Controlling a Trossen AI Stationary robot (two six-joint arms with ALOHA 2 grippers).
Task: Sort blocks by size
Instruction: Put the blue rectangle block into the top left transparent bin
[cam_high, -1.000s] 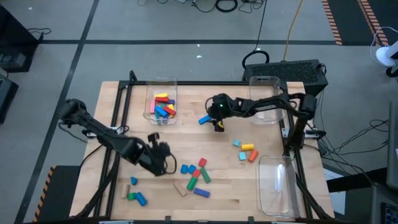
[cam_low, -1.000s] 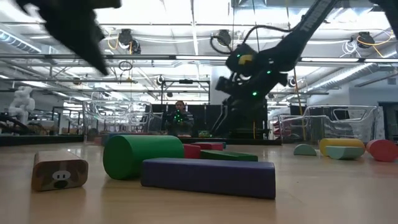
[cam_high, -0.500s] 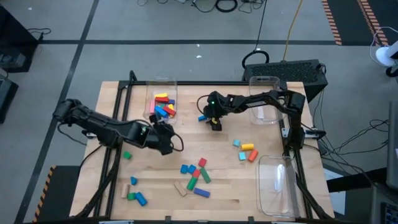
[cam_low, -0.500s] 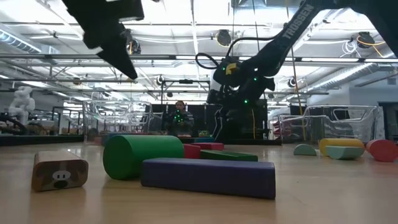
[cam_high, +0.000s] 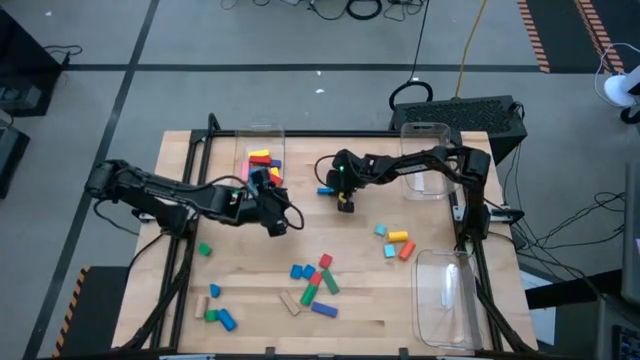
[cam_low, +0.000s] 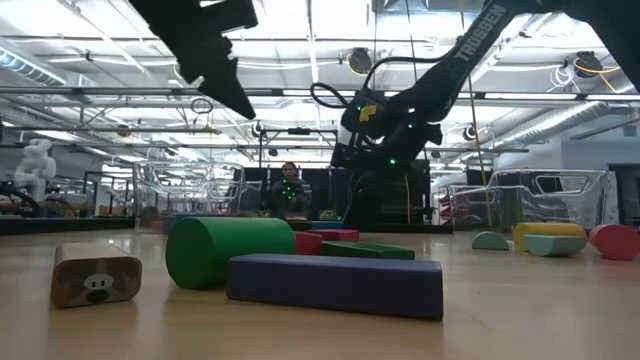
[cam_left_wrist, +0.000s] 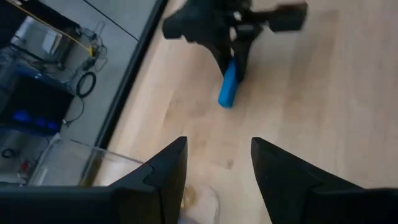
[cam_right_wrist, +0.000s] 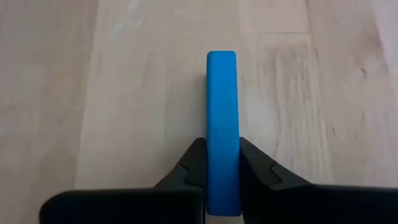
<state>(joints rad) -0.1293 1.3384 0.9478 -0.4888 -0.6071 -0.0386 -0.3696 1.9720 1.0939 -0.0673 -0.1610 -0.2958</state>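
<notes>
My right hand (cam_right_wrist: 221, 167) clamped one blue bar (cam_right_wrist: 222, 118) lying on the surface (cam_high: 430, 230).
My left hand (cam_left_wrist: 214, 165) hung unclenched, empty; only the low view showed a person (cam_low: 288, 190).

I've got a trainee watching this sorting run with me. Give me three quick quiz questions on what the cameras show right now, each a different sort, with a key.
1. True or false: the right tool is shut on the blue bar block.
2. Multiple choice: the left tool is (A) gripping a green cylinder, (B) open and empty, (C) inside the bin.
3. Fill in: the clear bin near the left tool holds blocks, while the clear bin at the table's right front corner looks ____.

Key: 1 true; 2 B; 3 empty
</notes>
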